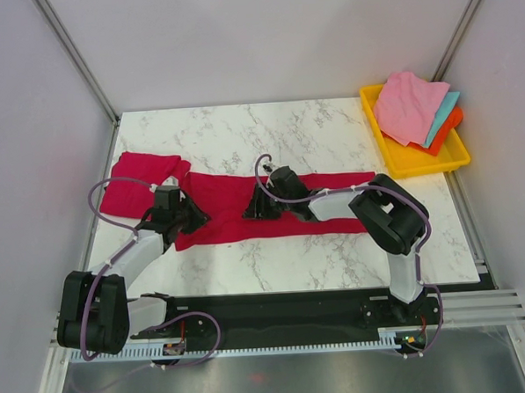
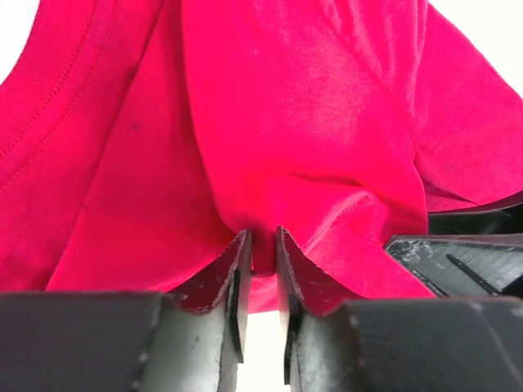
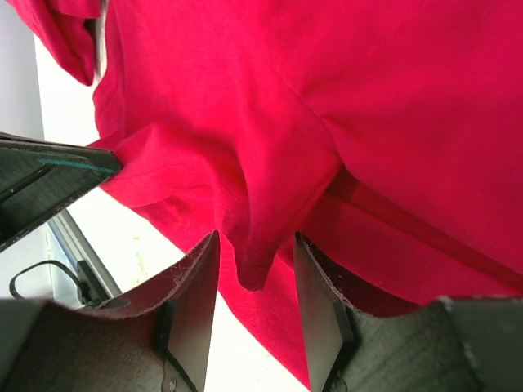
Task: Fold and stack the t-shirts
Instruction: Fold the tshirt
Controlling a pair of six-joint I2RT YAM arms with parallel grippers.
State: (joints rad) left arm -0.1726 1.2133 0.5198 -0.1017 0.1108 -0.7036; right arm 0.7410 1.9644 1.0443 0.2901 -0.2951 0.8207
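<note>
Checking grips, I found the left pincer [image 2: 262,238] clamped on the crimson t-shirt [image 1: 228,207], the right pincer [image 3: 256,242] open astride a fold; I judged it must close before lifting.

Your left arm [image 1: 135,253]: reaches forward and inward from its base; wrist low.
Your left gripper [image 2: 261,238]: fingers almost together; a fold of the t-shirt [image 2: 286,122] pinched between their tips.
Your right arm [image 1: 335,201]: elbow raised at the right; forearm stretched leftward.
Your right gripper [image 3: 256,241]: fingers apart; a fold of that cloth hangs between them, unclamped.
</note>
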